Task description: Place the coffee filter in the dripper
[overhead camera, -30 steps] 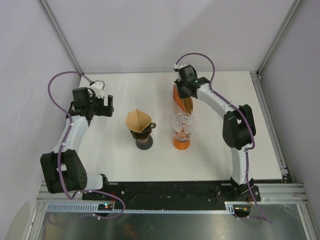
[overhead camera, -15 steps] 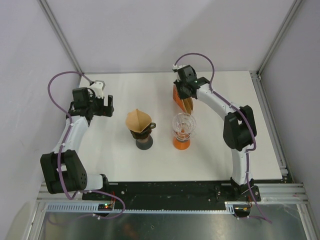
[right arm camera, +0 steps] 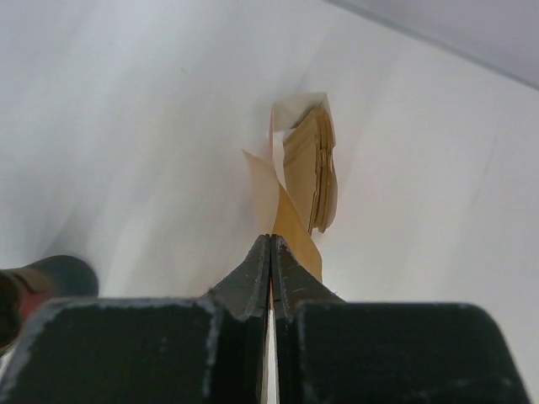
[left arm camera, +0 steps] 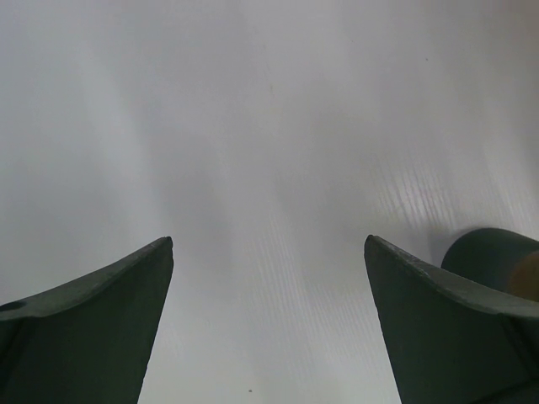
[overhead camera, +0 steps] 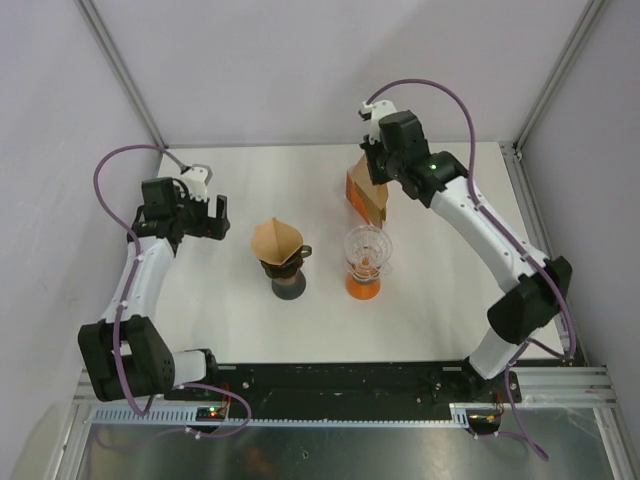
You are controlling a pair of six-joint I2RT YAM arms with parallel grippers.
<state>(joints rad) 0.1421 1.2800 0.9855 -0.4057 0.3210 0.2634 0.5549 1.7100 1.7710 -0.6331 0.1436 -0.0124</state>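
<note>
Pinching one brown coffee filter (right arm camera: 296, 236) between tightly closed fingers, your right end effector (right arm camera: 270, 244) hangs above the filter stack (right arm camera: 312, 164) at the far side of the counter (overhead camera: 440, 300). The sheet's lower end reaches that stack. The clear dripper (overhead camera: 367, 245) on its orange base stands just in front of the stack. Your left end effector (left arm camera: 269, 244) is spread wide over bare counter, beside a dark dripper (overhead camera: 285, 272) that holds a paper cone (overhead camera: 276, 238).
</note>
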